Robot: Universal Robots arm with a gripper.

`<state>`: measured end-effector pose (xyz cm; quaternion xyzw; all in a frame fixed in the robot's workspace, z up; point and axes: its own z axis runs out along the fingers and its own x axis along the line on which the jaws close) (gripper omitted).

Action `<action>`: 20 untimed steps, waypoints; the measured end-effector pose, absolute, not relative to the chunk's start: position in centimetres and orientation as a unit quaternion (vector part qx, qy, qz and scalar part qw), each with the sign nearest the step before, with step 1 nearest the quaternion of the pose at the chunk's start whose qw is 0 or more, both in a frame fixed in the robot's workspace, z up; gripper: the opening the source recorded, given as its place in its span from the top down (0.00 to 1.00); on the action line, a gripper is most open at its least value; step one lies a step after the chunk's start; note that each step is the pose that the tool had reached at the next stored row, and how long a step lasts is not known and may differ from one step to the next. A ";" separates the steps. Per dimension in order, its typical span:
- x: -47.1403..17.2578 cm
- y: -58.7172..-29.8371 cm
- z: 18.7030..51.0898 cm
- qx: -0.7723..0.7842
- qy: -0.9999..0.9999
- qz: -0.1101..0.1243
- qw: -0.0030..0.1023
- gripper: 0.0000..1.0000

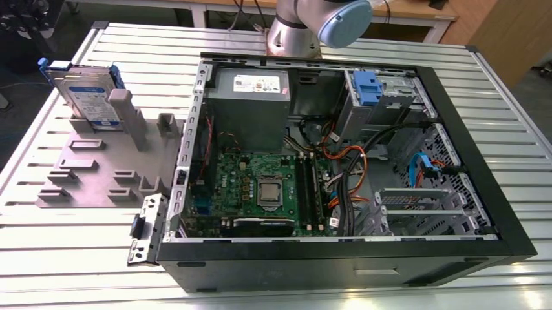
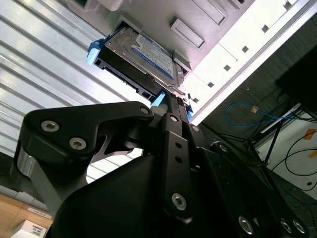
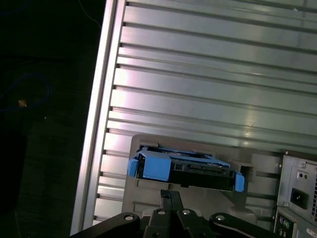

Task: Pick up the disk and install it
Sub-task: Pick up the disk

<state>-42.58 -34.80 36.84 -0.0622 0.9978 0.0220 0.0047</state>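
The ribbed metal table (image 1: 77, 258) carries a grey slotted fixture (image 1: 95, 174) beside an open black computer case (image 1: 345, 258).

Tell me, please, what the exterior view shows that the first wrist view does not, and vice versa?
The exterior view adds the inside of the open computer case with its motherboard, and the labelled face of the disk. The first wrist view adds the pincer pointing at the disk's connector edge, and the dark floor beyond the edge of the ribbed metal table. Both show the disk standing in the grey holder on that table.
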 end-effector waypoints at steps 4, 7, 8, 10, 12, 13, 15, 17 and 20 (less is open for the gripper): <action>-42.6 -34.8 36.8 -0.081 0.996 0.022 0.004 0.89; -42.6 -34.8 36.8 -0.106 0.994 0.022 0.004 0.89; -42.6 -34.8 36.8 -0.114 0.993 0.022 0.004 0.89; -42.6 -34.8 36.8 -0.132 0.991 0.022 0.003 0.89; -42.6 -34.8 36.8 -0.149 0.989 0.022 0.003 0.89; -42.6 -34.8 36.8 -0.158 0.987 0.022 0.003 0.89; -42.6 -34.8 36.8 -0.177 0.984 0.022 0.002 0.89; -42.6 -34.8 36.8 -0.194 0.981 0.022 0.002 0.89; -42.6 -34.8 36.8 -0.215 0.976 0.022 0.001 0.89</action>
